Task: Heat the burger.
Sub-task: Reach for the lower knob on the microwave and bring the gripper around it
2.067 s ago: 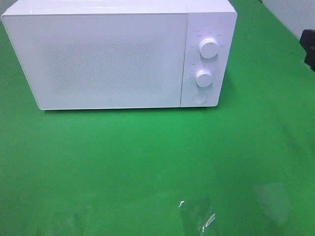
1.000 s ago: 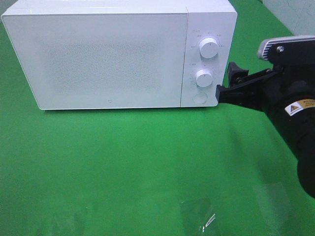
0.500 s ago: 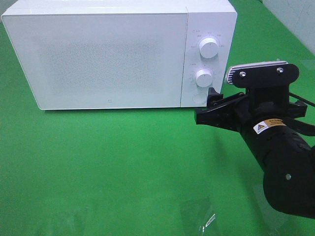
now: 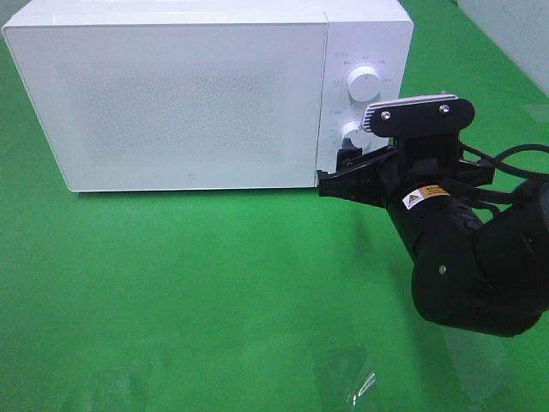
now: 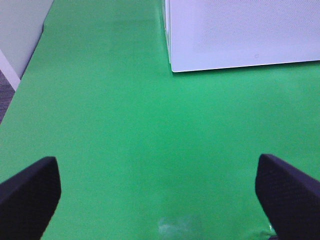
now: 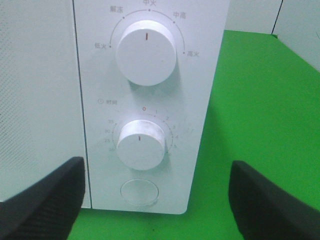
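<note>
While wide open, right hand (image 4: 334, 172) just before microwave (image 4: 171, 94) button (image 6: 140, 191).

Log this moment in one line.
right gripper: open, facing white box-shaped microwave | frosted door: shut | left gripper: open above green tablecloth

Shut microwave door (image 4: 171, 103) is blocking the cavity. Space at the lower control panel (image 6: 200, 100) is being crowded by the right gripper (image 4: 336, 172), jaws spread wide, its arm filling the room beside it. Green tabletop (image 4: 197, 283) in front is giving free passage; left gripper (image 5: 160, 195) is hovering over it, jaws apart.
</note>
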Motion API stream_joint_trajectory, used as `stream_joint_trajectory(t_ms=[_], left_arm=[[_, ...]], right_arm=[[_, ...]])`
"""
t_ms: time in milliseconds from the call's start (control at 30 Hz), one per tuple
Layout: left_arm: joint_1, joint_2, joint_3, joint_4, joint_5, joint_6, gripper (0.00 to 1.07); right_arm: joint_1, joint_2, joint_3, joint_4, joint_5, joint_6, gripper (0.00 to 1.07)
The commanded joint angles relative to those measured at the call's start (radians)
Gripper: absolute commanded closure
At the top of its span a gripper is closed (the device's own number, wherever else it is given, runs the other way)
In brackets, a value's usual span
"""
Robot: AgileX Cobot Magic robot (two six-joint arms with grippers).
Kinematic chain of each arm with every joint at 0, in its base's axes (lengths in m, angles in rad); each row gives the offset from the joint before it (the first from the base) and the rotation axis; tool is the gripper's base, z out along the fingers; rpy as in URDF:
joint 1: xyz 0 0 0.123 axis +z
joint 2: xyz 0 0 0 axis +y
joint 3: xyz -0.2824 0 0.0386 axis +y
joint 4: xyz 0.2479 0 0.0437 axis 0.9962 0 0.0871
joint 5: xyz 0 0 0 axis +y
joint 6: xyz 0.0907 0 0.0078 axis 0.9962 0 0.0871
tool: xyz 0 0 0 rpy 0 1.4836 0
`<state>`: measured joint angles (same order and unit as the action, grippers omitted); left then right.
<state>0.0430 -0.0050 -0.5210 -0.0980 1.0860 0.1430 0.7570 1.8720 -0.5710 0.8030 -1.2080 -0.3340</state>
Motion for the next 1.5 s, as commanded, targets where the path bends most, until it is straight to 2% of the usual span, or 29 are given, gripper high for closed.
stream_joint_trajectory(t_ms=[33, 633, 867, 1300, 1500], left_arm=[[0.004, -0.006, 0.003, -0.003, -0.014, 0.0, 0.09], [0.004, -0.006, 0.003, -0.003, -0.014, 0.0, 0.09], [0.004, -0.006, 0.003, -0.003, -0.014, 0.0, 0.09], [0.004, -0.006, 0.003, -0.003, -0.014, 0.0, 0.09], [0.004, -0.006, 0.003, -0.003, -0.014, 0.0, 0.09]], right_arm=[[-0.016, 0.034, -0.051, -0.032, -0.144, 0.014, 0.31], [-0.095, 0.175, -0.202, -0.092, -0.078, 0.041, 0.31], [-0.095, 0.215, -0.246, -0.095, -0.055, 0.041, 0.31], [-0.129, 0.257, -0.277, -0.126, -0.04, 0.06, 0.31], [-0.128, 0.257, -0.277, -0.127, -0.052, 0.06, 0.35]])
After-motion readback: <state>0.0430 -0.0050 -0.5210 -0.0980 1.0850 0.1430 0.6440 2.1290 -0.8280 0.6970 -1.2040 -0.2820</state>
